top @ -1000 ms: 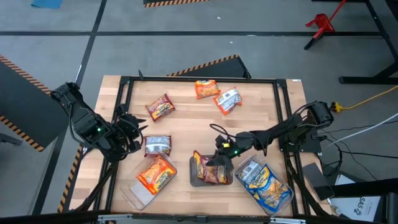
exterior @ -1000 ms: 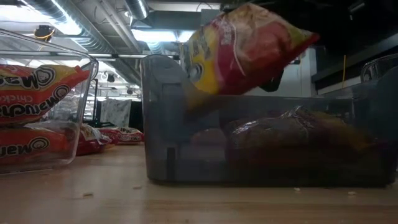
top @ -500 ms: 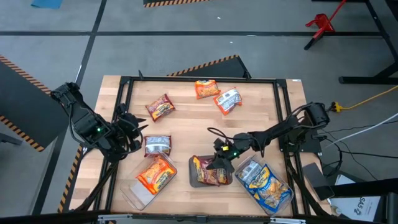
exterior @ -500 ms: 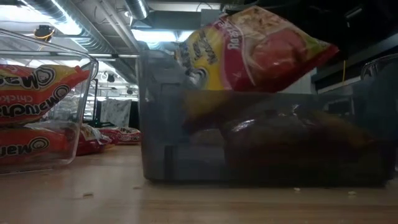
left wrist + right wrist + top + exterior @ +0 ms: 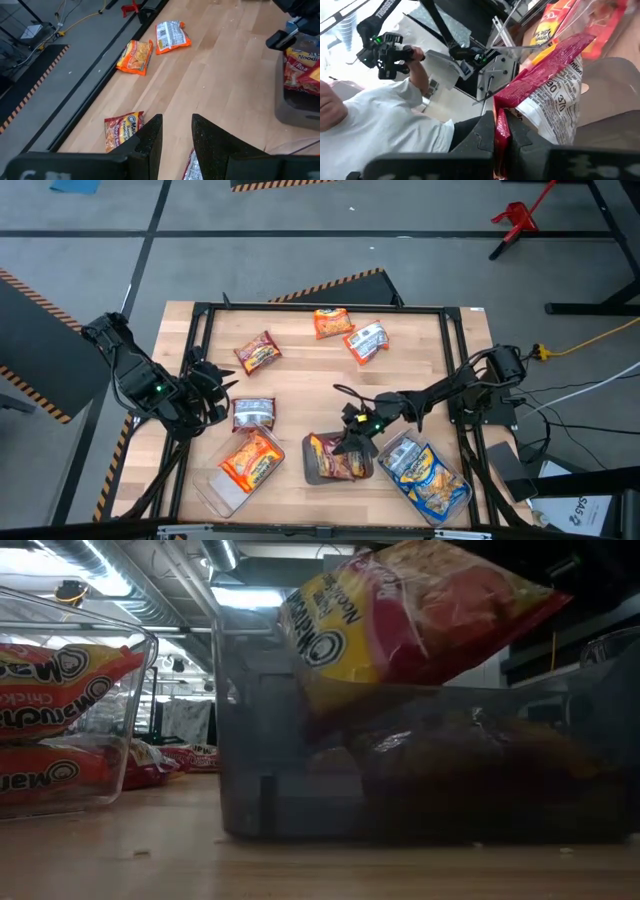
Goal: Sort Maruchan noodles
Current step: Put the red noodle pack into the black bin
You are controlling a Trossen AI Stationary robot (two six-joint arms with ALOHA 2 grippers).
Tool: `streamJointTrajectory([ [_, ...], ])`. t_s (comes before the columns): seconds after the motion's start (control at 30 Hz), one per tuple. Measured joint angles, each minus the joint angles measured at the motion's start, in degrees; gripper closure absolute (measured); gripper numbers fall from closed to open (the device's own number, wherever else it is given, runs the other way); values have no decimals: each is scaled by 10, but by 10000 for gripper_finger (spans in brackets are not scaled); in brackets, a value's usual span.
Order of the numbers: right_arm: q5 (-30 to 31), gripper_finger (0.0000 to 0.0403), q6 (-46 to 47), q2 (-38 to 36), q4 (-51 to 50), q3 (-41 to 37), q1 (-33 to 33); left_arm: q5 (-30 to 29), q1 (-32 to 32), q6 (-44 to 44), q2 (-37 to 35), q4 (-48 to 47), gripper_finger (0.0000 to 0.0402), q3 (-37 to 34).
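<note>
While the left gripper (image 5: 208, 392) is waiting near the tabletop's (image 5: 300, 370) left edge, its fingers (image 5: 150, 140) standing slightly apart around nothing, the right gripper (image 5: 355, 442) is hanging over the dark middle tray (image 5: 312, 470). Its fingers (image 5: 487, 132) are pinching the edge of a dark red packet (image 5: 420, 615); in the right wrist view the sealed end is showing between them. From table height that packet is tilting above the tray's rim, its lower corner dipping behind the smoky wall, where more dark packets (image 5: 470, 755) are lying only dimly visible. To the left, a clear tray (image 5: 210, 485) is holding orange packets (image 5: 250, 460), cut off at the low picture's edge. To the right, another clear tray (image 5: 460, 500) is holding blue-and-white packets (image 5: 425, 470). Loose packets are lying on the bare wood: a silver-faced one (image 5: 252, 413) just beside the left gripper, a dark red one (image 5: 258, 353), an orange one (image 5: 332, 322), and one face down (image 5: 367, 342). Beyond the tabletop, a person in a white shirt (image 5: 375, 135) is partly showing, cropped by the frame.
</note>
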Motion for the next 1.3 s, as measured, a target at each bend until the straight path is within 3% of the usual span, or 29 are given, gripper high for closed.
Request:
streamJointTrajectory([
  [0.17,-38,403,-36,2,-57,36,2,-3,0,0,0,0,303,0],
  [0.3,-86,403,-79,3,-194,98,2,-3,0,1,0,0,303,0],
  [0.4,-89,403,-135,3,-323,143,2,-3,0,1,0,0,303,0],
  [0.5,-87,403,-183,3,-387,174,2,-3,0,1,0,0,303,0],
  [0.97,-49,403,-239,2,-391,188,2,1,0,-1,0,0,303,0],
  [1.3,-81,403,-222,49,-319,188,2,1,0,-2,0,0,303,0],
])
